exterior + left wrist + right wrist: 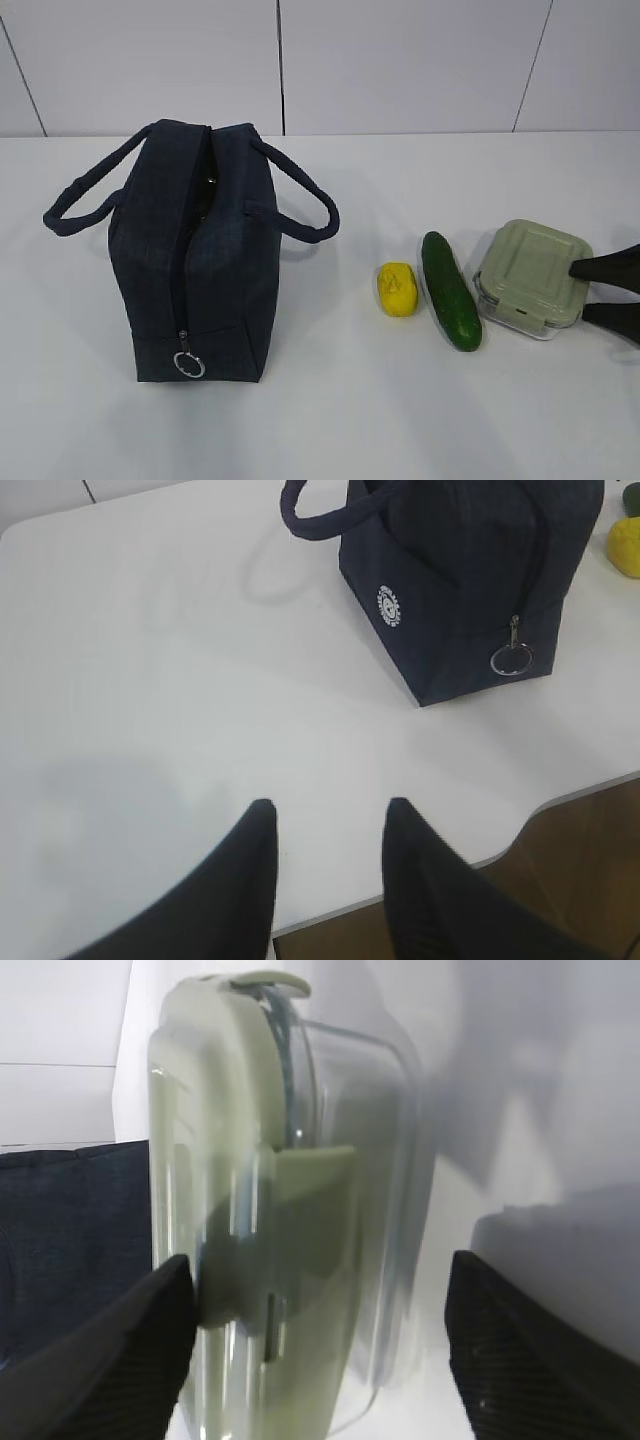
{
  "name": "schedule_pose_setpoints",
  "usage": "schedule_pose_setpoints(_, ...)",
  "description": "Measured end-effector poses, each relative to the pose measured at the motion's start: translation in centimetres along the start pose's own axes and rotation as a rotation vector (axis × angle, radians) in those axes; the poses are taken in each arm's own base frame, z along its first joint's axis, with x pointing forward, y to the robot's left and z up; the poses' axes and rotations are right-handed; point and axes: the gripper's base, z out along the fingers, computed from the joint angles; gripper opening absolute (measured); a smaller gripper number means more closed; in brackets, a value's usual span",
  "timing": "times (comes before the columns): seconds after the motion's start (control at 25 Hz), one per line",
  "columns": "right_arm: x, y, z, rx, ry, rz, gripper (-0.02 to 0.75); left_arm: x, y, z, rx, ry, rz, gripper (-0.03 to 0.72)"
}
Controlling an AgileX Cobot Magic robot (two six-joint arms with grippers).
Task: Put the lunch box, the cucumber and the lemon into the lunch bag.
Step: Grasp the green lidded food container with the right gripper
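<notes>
— Four things sit on our white surface (pixel 330 420): where do we find them?

— We see the lunch bag (pixel 200 260) on the left of the exterior view, standing with its zippered top towards the camera, its handles (pixel 300 205) looping out to either side and the silver ring pull (pixel 188 365) at the near end of the zipper. Well apart to its right lie the lemon (pixel 397 289), then the cucumber (pixel 450 304) just beside it, then the lunch box (pixel 531 278) beside the cucumber — all three in a row, outside the bag.

— And our right tool?

— Our right tool (pixel 598 291) comes in from the right edge, its two dark fingers spread wide and straddling the near corner of the lunch box. In the right wrist view the box (pixel 285 1220) fills the gap between the fingers (pixel 120 1350); one finger is right against the lid side, the other stands clear of the glass wall, so we do not count it as gripped. The box rests on the surface.

— Our left tool?

— Our left tool (pixel 328 825) hovers over bare surface near the front edge, jaws parted and holding nothing — the bag (pixel 470 580) is well ahead of it.
</notes>
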Motion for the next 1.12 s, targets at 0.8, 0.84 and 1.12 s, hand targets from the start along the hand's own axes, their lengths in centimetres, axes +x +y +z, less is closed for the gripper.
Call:
schedule_pose_setpoints(0.8, 0.1, 0.8, 2.5, -0.016, 0.069, -0.045, 0.577, 0.0, 0.0, 0.0, 0.000, 0.000, 0.000, 0.238)
schedule_pose_setpoints(0.84, 0.1, 0.8, 2.5, -0.016, 0.069, -0.045, 0.577, 0.0, 0.0, 0.0, 0.000, 0.000, 0.000, 0.238)
schedule_pose_setpoints(1.12, 0.1, 0.8, 2.5, -0.016, 0.069, -0.045, 0.577, 0.0, 0.0, 0.0, 0.000, 0.000, 0.000, 0.238)
